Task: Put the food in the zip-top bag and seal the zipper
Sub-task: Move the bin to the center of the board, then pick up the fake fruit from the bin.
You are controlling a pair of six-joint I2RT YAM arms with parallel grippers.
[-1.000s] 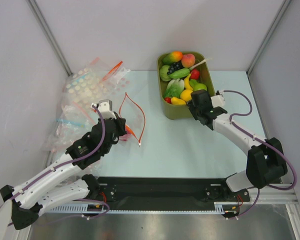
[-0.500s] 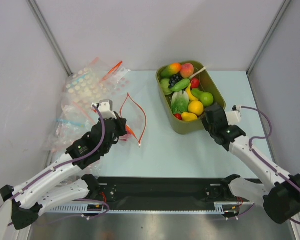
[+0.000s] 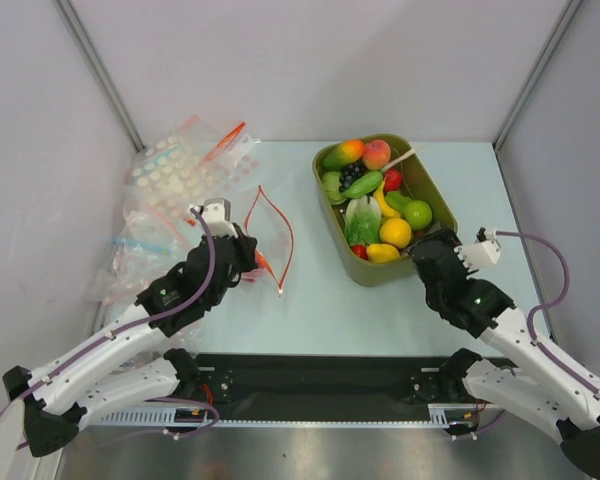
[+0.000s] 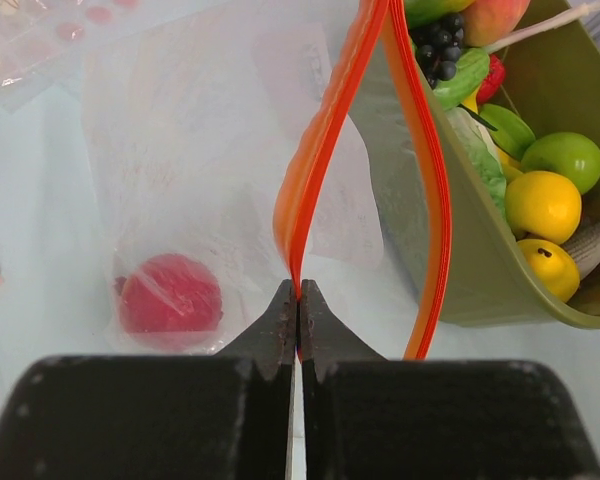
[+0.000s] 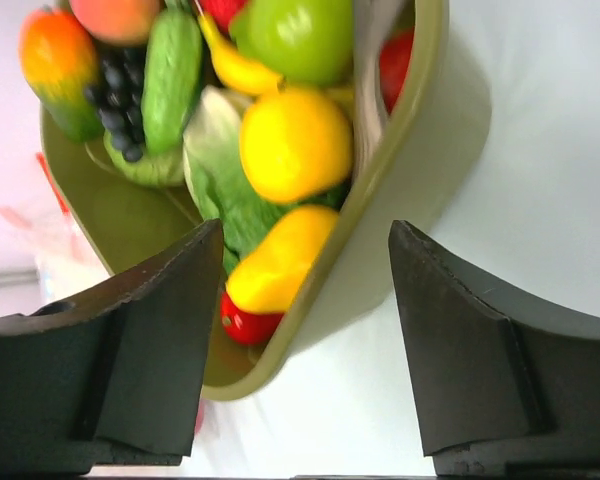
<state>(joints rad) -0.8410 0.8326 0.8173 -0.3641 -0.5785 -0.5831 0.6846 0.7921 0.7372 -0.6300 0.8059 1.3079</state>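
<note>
The clear zip-top bag (image 3: 268, 232) lies flat left of centre with its mouth gaping. Its red-orange zipper (image 4: 325, 140) splits into two strips. My left gripper (image 4: 298, 298) is shut on the nearer strip partway along it. One red piece of food (image 4: 170, 297) lies inside the bag. The other food (image 3: 380, 205) fills an olive-green tub (image 3: 436, 192): yellow, green, red and peach pieces. My right gripper (image 5: 305, 232) is open at the tub's near corner. The tub wall (image 5: 420, 150) runs between its fingers, untouched.
A heap of other clear bags (image 3: 170, 185), some printed with white dots, lies at the back left, close to the left wall. The tub sits askew near the table's right side. Metal frame posts rise at both back corners.
My right arm drew back toward the near right, and the tub slid and turned with it. The right jaws closed on the tub wall, then opened again. The left arm and bag stayed put.
</note>
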